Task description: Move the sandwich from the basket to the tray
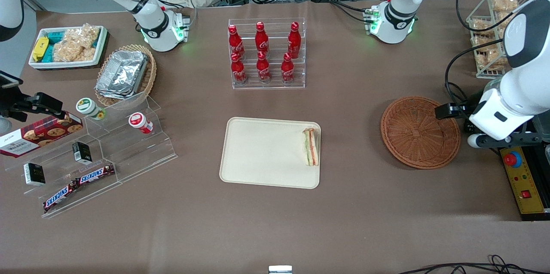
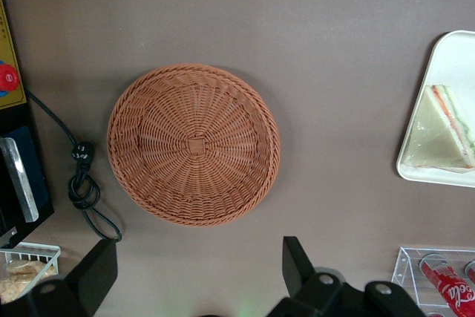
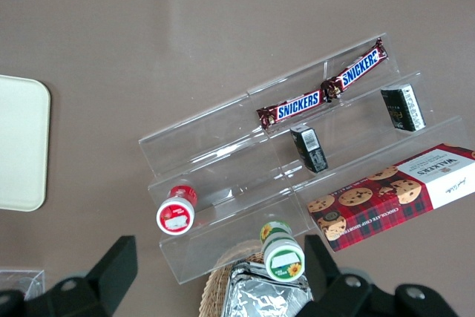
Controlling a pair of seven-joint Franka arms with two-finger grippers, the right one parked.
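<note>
The sandwich (image 1: 310, 146), a pale wedge with green and red-orange layers, lies on the cream tray (image 1: 262, 153), close to the tray edge nearest the basket. The round reddish-brown basket (image 1: 419, 132) holds nothing. In the left wrist view my gripper (image 2: 197, 276) hangs high above the table, open, with nothing between its fingers. The gripper is apart from the basket (image 2: 193, 145), and the sandwich (image 2: 445, 128) on the tray (image 2: 453, 50) lies off to one side.
A clear rack of red cola bottles (image 1: 266, 53) stands farther from the front camera than the tray. A wire rack of bagged snacks (image 1: 490, 29) and a yellow control box (image 1: 522, 179) sit at the working arm's end. A tiered acrylic stand (image 1: 99, 153) holds snacks at the parked arm's end.
</note>
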